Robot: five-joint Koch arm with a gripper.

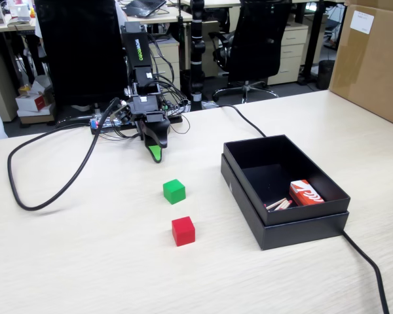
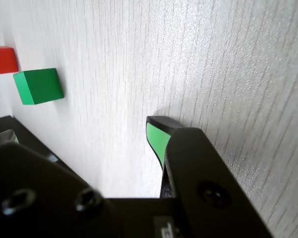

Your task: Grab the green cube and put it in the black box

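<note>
Hand [image 1: 156, 154]: parted, empty, tip near worktop [image 1: 85, 261] | green cube [image 1: 174, 191]: at its 5 o'clock, fixed view | red cube [image 1: 183, 231]: close beyond; straddle green only | black box [image 1: 249, 152]: 3 o'clock of cube.

In the wrist view the red cube [image 2: 2, 60] is cut by the left picture edge — only part of it shows. The claw [image 2: 82, 134] shows one green-faced tip clearly; the other is a blurred sliver at the left, so its gap cannot be judged. In the fixed view the claw [image 1: 155, 154] shows a single tip, one jaw behind the other. Inside the black box [image 1: 285, 227], thin pale sticks [image 1: 279, 204] beside the red-and-white carton [image 1: 306, 193] are too small to name. The desk [image 1: 85, 261] runs off the left, right and bottom edges of the fixed view.
</note>
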